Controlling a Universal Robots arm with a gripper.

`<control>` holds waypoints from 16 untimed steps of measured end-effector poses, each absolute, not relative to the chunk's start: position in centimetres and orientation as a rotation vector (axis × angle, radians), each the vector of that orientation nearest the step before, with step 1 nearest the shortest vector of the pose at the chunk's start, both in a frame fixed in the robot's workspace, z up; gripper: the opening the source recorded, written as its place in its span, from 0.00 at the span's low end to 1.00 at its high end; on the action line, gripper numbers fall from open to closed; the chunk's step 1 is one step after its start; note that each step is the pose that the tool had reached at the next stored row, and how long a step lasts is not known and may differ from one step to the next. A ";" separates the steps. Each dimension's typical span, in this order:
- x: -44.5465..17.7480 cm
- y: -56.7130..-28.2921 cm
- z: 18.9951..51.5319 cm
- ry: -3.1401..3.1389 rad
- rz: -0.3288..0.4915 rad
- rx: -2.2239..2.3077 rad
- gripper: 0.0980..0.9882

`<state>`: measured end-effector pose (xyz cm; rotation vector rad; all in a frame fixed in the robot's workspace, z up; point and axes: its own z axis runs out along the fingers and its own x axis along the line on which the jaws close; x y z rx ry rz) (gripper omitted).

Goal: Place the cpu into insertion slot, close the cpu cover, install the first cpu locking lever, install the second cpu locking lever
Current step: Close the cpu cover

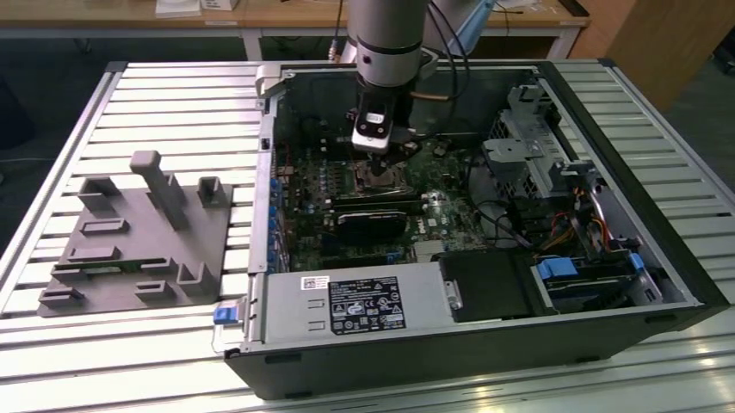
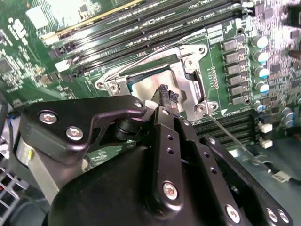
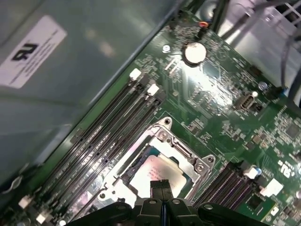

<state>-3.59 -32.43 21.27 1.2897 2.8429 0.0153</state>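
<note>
The gripper [image 3: 161, 185], its fingertips pressed together and holding nothing, hangs right over the cpu [image 3: 157, 168]. I cannot tell whether they touch. The pale silver cpu lies flat in the slot [image 3: 162, 127], framed by the metal cover [image 3: 186, 157].

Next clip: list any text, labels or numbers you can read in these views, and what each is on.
Black label on the silver box: too small to read.
Small white sticker beside it: too small.
Large white sticker on the grey case wall: dark mark, blurred.
White lettering on the green board: too small.
No text can be quoted.
</note>
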 end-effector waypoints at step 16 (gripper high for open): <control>-3.6 -32.4 21.2 2.985 0.017 0.918 0.01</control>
